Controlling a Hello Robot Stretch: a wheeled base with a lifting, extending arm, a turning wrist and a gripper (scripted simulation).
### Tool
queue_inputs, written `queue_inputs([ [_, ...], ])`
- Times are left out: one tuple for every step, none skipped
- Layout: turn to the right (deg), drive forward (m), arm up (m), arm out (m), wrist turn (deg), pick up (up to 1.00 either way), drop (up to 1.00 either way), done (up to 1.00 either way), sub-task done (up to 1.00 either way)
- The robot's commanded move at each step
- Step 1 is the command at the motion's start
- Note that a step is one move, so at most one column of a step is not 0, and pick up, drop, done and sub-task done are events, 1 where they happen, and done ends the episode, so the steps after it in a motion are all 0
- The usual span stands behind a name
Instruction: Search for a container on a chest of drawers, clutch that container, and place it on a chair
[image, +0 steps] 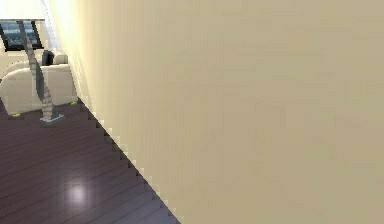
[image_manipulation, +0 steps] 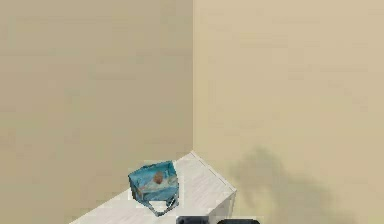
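Note:
A small blue-green container (image_manipulation: 155, 185) with a thin loop handle stands on the white top of a low piece of furniture (image_manipulation: 207, 178) set into the room's corner. At the arm side view's bottom edge a dark shape shows, part of my gripper (image_manipulation: 196, 218), just below and right of the container. Its far end is cut off, so I cannot tell whether it holds anything. A cream armchair (image: 35, 85) stands far off at the forward view's upper left.
A cream wall (image: 250, 100) runs close along the forward view's right. Dark wood floor (image: 60, 170) lies open at the left, leading toward the armchair. A curved dark floor lamp stem (image: 42, 85) rises in front of it, with a window (image: 20, 35) behind.

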Motion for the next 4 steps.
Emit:
queue_inputs([
  [0.0,0.00,0.00,0.14,0.0,0.00,0.00,0.00,0.00],
  [0.0,0.00,0.00,0.00,45.0,0.00,0.00,0.00,0.00],
  [0.0,0.00,0.00,0.00,45.0,0.00,0.00,0.00,0.00],
  [0.0,0.00,0.00,0.00,45.0,0.00,0.00,0.00,0.00],
])
